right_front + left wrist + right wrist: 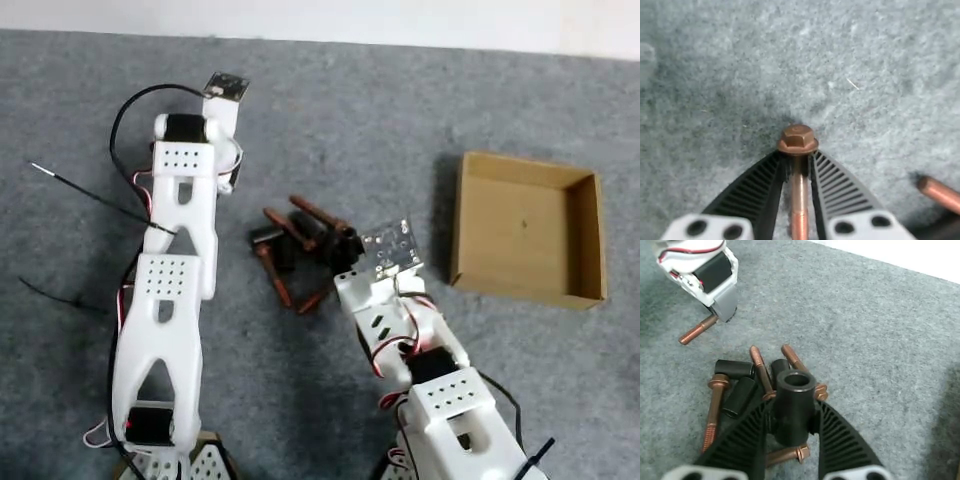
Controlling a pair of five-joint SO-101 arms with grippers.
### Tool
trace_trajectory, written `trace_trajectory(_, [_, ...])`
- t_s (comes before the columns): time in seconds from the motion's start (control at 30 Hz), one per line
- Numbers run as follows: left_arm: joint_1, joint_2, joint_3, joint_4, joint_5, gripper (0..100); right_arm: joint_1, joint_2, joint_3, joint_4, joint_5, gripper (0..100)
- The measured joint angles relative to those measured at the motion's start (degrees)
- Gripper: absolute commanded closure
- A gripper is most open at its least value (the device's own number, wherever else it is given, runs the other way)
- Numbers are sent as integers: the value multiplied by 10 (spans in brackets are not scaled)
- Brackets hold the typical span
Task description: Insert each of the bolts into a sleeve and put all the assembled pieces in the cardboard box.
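Left tool [798,160]: closed on a copper-coloured bolt [798,141]. The ribbed fingers [765,182] clamp the shank, the hex head sits just past their tips and the thread runs back between them.

Right tool [792,415]: closed on a black sleeve [794,397], pinched across its round wall, open bore facing up toward the camera.

Pile: loose bolts [715,407] and loose sleeves [734,368] lie jumbled and touching just beyond the right tool, at mid-frame in the high view.

The cardboard box [520,240] sits at the right of the high frame, well apart from the pile, nothing in it. Grey felt-like surface [400,120] under everything.

Handling, judged: both parts look rigid and fairly light. The bolt shank is smooth and thin, so it may pivot in the fingers; a hold close under the head seems best. The sleeve is round and slick, likely to roll; grip it mid-wall and keep the bore clear.
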Motion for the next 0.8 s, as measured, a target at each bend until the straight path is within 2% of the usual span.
trace_trajectory(0.23, [-16,-2,0,1,27,995,0,0,0,0,0,995])
trace_trajectory(0.8, [-18,-22,1,9,39,996,0,0,0,0,0,995])
